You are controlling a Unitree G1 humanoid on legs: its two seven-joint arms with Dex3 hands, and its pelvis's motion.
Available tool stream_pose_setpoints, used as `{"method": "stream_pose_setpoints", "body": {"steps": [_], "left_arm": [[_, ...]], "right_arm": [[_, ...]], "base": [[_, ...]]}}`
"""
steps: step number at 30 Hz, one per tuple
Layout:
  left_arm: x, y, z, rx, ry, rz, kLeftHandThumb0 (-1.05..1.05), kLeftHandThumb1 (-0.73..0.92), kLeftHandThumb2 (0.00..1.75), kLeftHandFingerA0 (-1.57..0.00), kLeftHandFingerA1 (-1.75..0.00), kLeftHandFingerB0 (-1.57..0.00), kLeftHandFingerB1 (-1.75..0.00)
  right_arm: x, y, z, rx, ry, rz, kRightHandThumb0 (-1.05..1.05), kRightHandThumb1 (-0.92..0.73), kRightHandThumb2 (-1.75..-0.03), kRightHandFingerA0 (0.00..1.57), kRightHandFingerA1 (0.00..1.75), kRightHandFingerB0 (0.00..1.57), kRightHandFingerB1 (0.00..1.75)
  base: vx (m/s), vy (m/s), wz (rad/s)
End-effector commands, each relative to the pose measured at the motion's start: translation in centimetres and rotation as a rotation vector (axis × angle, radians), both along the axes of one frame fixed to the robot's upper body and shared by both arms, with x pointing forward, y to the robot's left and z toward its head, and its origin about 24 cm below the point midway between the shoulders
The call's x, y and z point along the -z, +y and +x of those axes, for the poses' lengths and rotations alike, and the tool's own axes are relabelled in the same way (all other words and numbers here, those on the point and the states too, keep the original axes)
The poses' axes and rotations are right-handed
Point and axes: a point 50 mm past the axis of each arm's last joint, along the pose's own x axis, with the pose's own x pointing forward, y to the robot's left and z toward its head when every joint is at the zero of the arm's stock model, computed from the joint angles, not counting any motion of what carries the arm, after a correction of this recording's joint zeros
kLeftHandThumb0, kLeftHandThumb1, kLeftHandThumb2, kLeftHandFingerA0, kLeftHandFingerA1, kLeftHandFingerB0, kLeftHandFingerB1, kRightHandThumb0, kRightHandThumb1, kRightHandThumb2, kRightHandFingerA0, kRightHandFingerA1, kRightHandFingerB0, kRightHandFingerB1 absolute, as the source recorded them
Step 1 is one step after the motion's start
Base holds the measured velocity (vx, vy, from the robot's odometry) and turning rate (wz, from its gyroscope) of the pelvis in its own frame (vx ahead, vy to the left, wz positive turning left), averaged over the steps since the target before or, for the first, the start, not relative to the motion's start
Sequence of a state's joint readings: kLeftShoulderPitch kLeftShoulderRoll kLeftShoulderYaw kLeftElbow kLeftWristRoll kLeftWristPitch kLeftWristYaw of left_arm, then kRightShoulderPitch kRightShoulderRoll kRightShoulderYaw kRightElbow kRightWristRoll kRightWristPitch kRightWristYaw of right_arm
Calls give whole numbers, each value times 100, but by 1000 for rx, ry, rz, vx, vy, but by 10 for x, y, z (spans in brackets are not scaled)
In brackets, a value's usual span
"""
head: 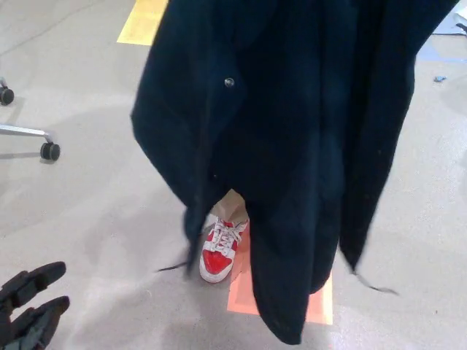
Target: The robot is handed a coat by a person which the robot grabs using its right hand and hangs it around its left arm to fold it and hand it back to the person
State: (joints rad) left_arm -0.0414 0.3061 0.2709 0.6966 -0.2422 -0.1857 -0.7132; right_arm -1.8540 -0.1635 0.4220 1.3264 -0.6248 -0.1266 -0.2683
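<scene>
Hovering at seven o'clock, the left hand (pixel 29 306) is spread and empty; the right hand is out of view. The coat (pixel 292 146) hangs from twelve o'clock to six o'clock, in front of a person's shoe (pixel 219 254). A grab might catch only loose cloth or the dangling drawcord (pixel 376 286), and the coat could slip to the floor.

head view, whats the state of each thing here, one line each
coat: hanging loose, its top out of frame
left hand: open, fingers apart, empty, apart from the coat
right hand: not in view
shoe: laced, flat on the floor behind the coat
chair castor: resting on the floor
</scene>
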Motion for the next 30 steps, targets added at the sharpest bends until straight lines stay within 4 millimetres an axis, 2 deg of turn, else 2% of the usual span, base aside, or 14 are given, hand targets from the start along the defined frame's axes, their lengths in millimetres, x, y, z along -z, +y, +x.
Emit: {"method": "stream_pose_setpoints", "body": {"steps": [1, 2, 4, 5, 13, 14, 15, 18, 19, 24, 25, 26, 28, 30], "left_arm": [[-16, -10, -5, 163, -53, -92, -36, 54, 111, 0, -48, 0, -48], [-21, -13, -6, 209, -63, -109, -78, 78, 101, -10, -43, -8, -39], [-26, -17, -8, 263, -69, -127, -71, 72, 109, -12, -48, 0, -40], [-27, -19, -10, 276, -71, -137, -36, 54, 112, 0, -48, 0, -48], [-48, -53, -25, 566, -65, -220, -38, 47, 109, 0, -48, 0, -48], [-52, -59, -26, 608, -63, -230, -84, 73, 104, -11, -45, -5, -38], [-55, -62, -26, 626, -68, -227, -81, 92, 70, -17, -35, -9, -27], [-60, -72, -26, 681, -91, -221, -82, 92, 71, -17, -36, -9, -29], [-67, -86, -25, 728, -90, -192, -38, 46, 108, 0, -48, 0, -48], [-74, -113, -20, 786, -93, -198, -39, 44, 107, 0, -48, 0, -48], [-76, -118, -18, 801, -102, -187, -85, 91, 68, -17, -35, -11, -30], [-77, -129, -12, 822, -117, -168, -85, 73, 110, -10, -48, -1, -36], [-80, -137, -9, 834, -139, -140, -78, 72, 111, -6, -47, -3, -37], [-82, -150, -2, 840, -149, -121, -84, 75, 110, -11, -48, -3, -36]], "right_arm": [[-28, 14, -18, -37, -120, 19, -36, -83, -70, 85, 166, 73, 127], [-30, 16, -20, -44, -123, 20, -34, -85, -65, 84, 167, 68, 129], [-31, 19, -21, -54, -131, 22, -34, -85, -65, 84, 170, 68, 132], [-31, 20, -22, -58, -131, 21, -33, -83, -65, 81, 172, 65, 139], [-21, 32, -19, -96, -79, 10, -35, -82, -70, 83, 164, 68, 127], [-18, 33, -18, -103, -73, 6, -35, -84, -64, 82, 166, 66, 132], [-18, 34, -17, -107, -71, 5, -34, -81, -68, 81, 166, 66, 128], [-14, 35, -16, -114, -62, -7, -34, -83, -64, 81, 168, 65, 132], [-10, 37, -15, -117, -53, -18, -37, -81, -67, 80, 172, 63, 146], [-5, 48, -15, -155, -6, -24, -35, -82, -65, 80, 173, 63, 135], [-4, 52, -16, -174, -1, -27, -33, -82, -65, 80, 173, 62, 139], [-2, 63, -19, -204, 19, -40, -38, -82, -70, 77, 164, 65, 115], [-1, 72, -21, -232, 21, -54, -35, -82, -64, 80, 163, 61, 128], [0, 83, -25, -276, 47, -53, -39, -82, -66, 86, 134, 74, 84]], "base": [[0, 0, 0], [0, 0, 0], [0, 0, 0], [0, 0, 0], [0, 0, 0], [0, 0, 0], [0, 0, 0], [0, 0, 0], [0, 0, 0], [0, 0, 0], [0, 0, 0], [0, 0, 0], [0, 0, 0], [0, 0, 0]]}}
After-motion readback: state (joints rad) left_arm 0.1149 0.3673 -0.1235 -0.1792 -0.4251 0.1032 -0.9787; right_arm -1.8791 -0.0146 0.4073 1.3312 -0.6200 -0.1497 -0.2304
